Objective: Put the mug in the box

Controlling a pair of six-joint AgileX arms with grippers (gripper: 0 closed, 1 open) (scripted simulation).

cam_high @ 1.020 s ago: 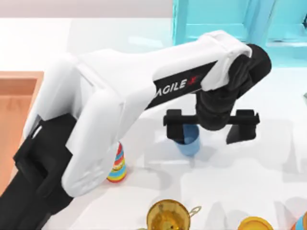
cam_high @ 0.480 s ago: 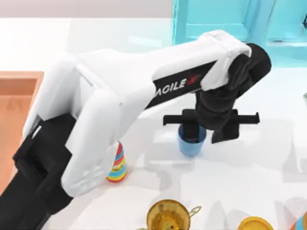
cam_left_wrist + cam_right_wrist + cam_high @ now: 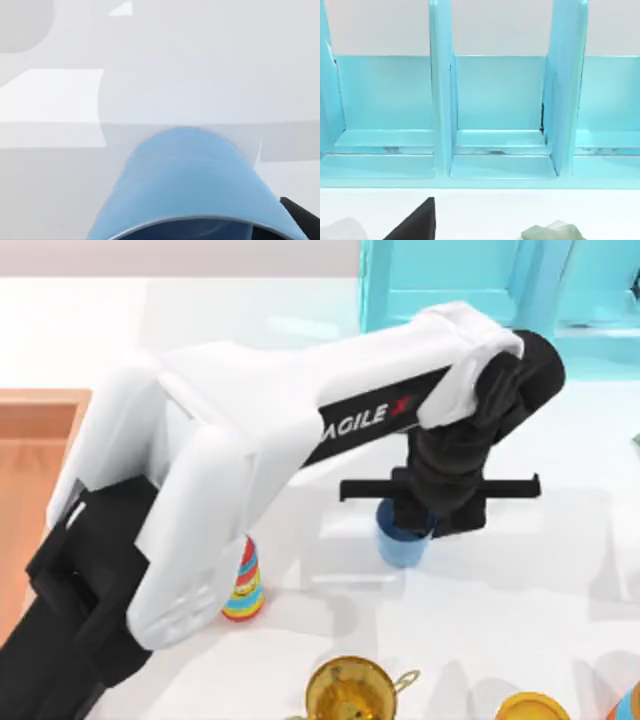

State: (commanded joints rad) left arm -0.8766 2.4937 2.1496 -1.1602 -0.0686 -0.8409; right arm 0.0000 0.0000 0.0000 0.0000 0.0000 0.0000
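The mug [image 3: 400, 548] is a small plain blue cup standing upright on the white table right of centre. My left arm reaches across from the lower left, and its gripper [image 3: 432, 521] points down onto the mug, shut on the right part of its rim. In the left wrist view the mug [image 3: 190, 185] sits very close, with a dark fingertip [image 3: 297, 212] against its side. The box [image 3: 30, 465], tan-orange with low thick walls, lies at the table's left edge, partly under my left arm.
A cyan shelf frame [image 3: 470, 280] stands along the back right, also seen as the shelf frame [image 3: 500, 100]. A rainbow striped cone [image 3: 245, 585] stands beside my left arm. A golden cup [image 3: 350, 692] and a yellow object [image 3: 530, 708] sit at the front edge.
The left gripper's fingers have drawn in from wide apart to tight on the mug's rim. The mug has shifted slightly to the right.
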